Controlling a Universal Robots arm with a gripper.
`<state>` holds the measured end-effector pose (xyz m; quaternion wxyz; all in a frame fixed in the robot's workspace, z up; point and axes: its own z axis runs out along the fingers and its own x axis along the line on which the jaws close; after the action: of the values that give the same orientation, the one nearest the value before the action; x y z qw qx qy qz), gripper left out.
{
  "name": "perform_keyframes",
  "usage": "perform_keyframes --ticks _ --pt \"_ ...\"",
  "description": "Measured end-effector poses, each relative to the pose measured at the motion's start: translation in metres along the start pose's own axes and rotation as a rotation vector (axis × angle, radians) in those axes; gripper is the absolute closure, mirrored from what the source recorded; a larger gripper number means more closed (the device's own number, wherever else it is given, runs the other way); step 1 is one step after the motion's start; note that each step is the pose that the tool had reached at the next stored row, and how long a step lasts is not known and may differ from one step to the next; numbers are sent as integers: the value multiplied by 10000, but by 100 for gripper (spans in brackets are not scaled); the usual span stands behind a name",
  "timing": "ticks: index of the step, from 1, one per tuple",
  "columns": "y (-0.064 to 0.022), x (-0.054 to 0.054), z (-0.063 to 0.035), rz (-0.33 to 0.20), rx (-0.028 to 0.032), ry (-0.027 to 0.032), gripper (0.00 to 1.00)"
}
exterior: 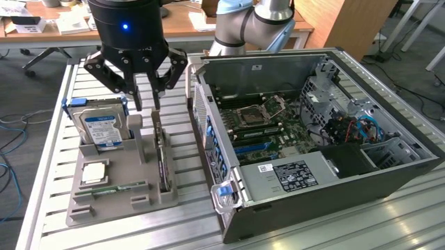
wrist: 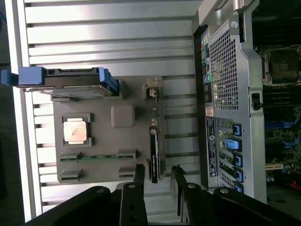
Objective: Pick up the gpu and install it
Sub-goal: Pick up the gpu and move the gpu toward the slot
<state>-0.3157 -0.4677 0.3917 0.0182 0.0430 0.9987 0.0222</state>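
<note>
Standing on edge in the holder (exterior: 104, 208) at the case's (exterior: 347, 200) nine o'clock, the gpu (exterior: 162, 161) lets the released jaws straddle it.

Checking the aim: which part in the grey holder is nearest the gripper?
The gpu: the thin dark card on edge beside the case, below the gripper.

A grey holder (exterior: 139, 205) stands on the slatted metal desk (exterior: 187, 229). In it a silver hard drive (exterior: 101, 127) with a blue-and-white label stands upright between blue rails. A square processor chip (exterior: 94, 173) lies flat near it, and a slim green memory stick (exterior: 111, 189) sits in a slot just beside the chip. At the exterior view's right an open computer case (exterior: 389, 182) lies on its side — motherboard (exterior: 261, 122), labelled power supply (exterior: 292, 174) and blue cables (exterior: 361, 127) showing.
</note>
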Motion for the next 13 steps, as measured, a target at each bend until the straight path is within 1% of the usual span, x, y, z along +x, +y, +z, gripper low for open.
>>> perform_keyframes --ticks 1,2,8,13 --pt "0 0 0 0 0 0 65" --pt "0 0 0 0 0 0 58" --pt "0 1 8 0 -1 -1 58" --pt "-4 3 86 0 0 1 58"
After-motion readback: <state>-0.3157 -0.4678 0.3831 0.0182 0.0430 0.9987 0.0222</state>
